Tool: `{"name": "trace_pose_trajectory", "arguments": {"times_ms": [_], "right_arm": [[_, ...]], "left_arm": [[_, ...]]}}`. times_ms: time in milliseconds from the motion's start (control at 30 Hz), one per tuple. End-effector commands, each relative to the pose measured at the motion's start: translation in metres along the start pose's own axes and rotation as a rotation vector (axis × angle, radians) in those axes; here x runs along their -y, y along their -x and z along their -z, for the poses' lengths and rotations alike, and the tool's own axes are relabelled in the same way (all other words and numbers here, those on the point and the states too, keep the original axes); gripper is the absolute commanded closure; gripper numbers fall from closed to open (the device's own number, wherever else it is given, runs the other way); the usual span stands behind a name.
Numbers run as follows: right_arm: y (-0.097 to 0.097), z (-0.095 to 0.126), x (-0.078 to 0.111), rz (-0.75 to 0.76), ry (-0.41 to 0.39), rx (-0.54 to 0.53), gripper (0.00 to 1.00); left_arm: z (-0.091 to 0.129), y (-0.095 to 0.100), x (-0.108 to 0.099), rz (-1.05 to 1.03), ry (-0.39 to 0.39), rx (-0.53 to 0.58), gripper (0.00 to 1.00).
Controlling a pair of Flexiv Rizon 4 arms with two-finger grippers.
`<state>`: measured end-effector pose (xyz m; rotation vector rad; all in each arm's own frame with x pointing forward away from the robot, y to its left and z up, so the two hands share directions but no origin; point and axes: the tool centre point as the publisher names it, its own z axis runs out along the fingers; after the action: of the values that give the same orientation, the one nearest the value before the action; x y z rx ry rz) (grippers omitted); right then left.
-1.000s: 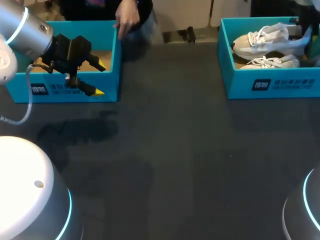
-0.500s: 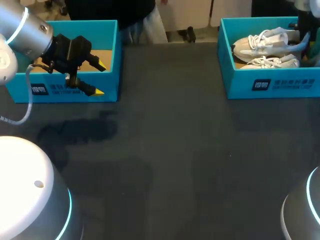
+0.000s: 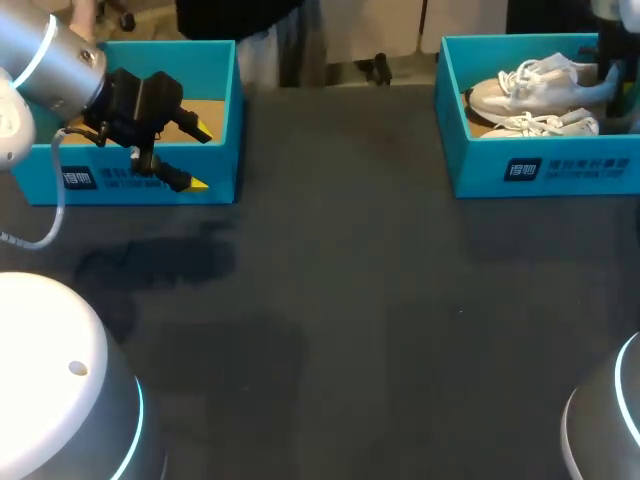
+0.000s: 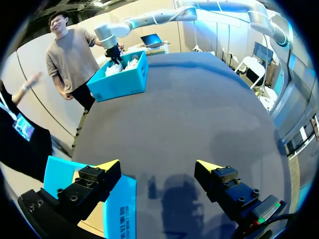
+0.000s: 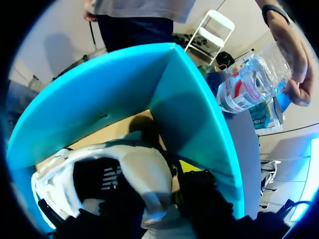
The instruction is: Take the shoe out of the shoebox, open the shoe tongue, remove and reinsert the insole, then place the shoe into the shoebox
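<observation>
Two white shoes lie in the blue shoebox (image 3: 540,165) at the table's far right: one shoe (image 3: 525,85) at the back, the other (image 3: 545,124) in front of it. My right gripper (image 5: 154,199) is down inside this box at the heel (image 5: 142,174) of a white shoe, straddling the heel wall. Whether it grips the heel does not show. My left gripper (image 3: 190,157) hovers open and empty over the front wall of a second blue box (image 3: 215,110) at the far left. In the left wrist view the left gripper (image 4: 158,167) looks across the table to the shoebox (image 4: 124,82).
The left box (image 4: 119,199) shows only a brown cardboard floor. The dark tabletop (image 3: 340,300) stretches between the two boxes and toward the near edge. Two white arm bases (image 3: 50,390) stand at the near corners.
The back shoe in the right box has sunk a little lower and shifted. A person's hand by the left box's far corner has withdrawn. My left arm has stayed still.
</observation>
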<state>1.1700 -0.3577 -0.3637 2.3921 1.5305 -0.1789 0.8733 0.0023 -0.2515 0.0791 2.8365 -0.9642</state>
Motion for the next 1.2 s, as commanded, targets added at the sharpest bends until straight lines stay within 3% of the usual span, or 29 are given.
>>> {"name": "trace_pose_trajectory", "arguments": {"times_ms": [33, 300, 400, 500, 967, 1200], "right_arm": [[-0.003, 0.004, -0.004, 0.001, -0.005, 0.003, 0.62], [-0.003, 0.017, 0.0, 0.007, 0.006, -0.002, 0.49], [-0.003, 0.021, 0.003, 0.008, -0.008, 0.006, 0.34], [-0.002, 0.028, 0.005, 0.004, -0.007, -0.005, 0.0], [0.005, 0.071, 0.015, 0.035, 0.021, -0.035, 0.0], [0.008, 0.108, 0.023, 0.078, 0.046, -0.112, 0.0]], "left_arm": [[0.0, 0.0, 0.0, 0.0, 0.002, -0.001, 0.0], [0.0, 0.0, 0.0, 0.0, 0.002, -0.001, 0.0], [0.0, 0.0, 0.0, 0.0, 0.002, -0.001, 0.0], [0.0, 0.0, 0.0, 0.0, 0.002, -0.001, 0.0], [0.0, 0.0, 0.0, 0.0, 0.002, -0.001, 0.0], [0.0, 0.0, 0.0, 0.0, 0.002, -0.001, 0.0]]}}
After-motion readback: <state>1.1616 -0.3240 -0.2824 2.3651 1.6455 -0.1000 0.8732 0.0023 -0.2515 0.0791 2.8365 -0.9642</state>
